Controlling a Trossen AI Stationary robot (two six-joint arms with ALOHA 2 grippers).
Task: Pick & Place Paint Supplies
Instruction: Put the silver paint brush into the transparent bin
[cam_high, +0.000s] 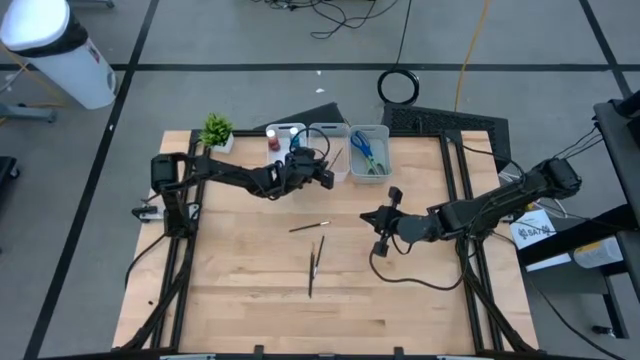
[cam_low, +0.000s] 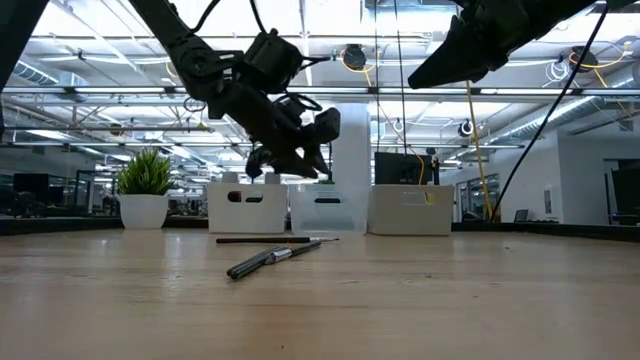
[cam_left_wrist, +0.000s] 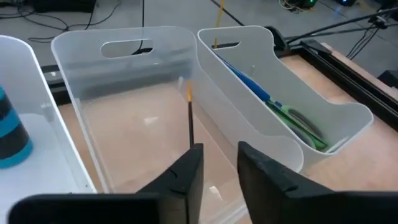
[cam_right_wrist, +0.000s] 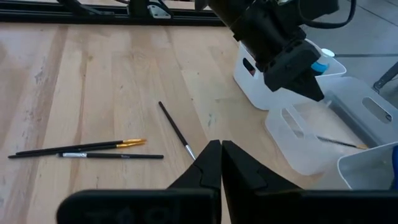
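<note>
A paintbrush (cam_left_wrist: 189, 118), thin and dark with a pale orange tip, lies in the middle bin (cam_left_wrist: 124, 93), below the fingers of the left pincer (cam_left_wrist: 214, 165). Those fingers stand a narrow way apart and have let the brush go. The step just done looks like the drop of this brush into the middle bin. The next move, I judge, calls for the arm to lift off the bin without catching its wall.

Four more brushes (cam_high: 312, 250) lie on the tabletop (cam_high: 240, 290) in front of the bins: one alone and three close together nearer the front edge. The right pincer (cam_right_wrist: 216, 163) hovers above them with its fingers pressed together, holding nothing.

The bin on the right (cam_left_wrist: 298, 106) holds scissors with green and blue handles (cam_left_wrist: 292, 118). The bin on the left (cam_high: 283, 136) holds small paint bottles (cam_high: 273, 139). A small potted plant (cam_high: 217, 131) stands beside that bin.
</note>
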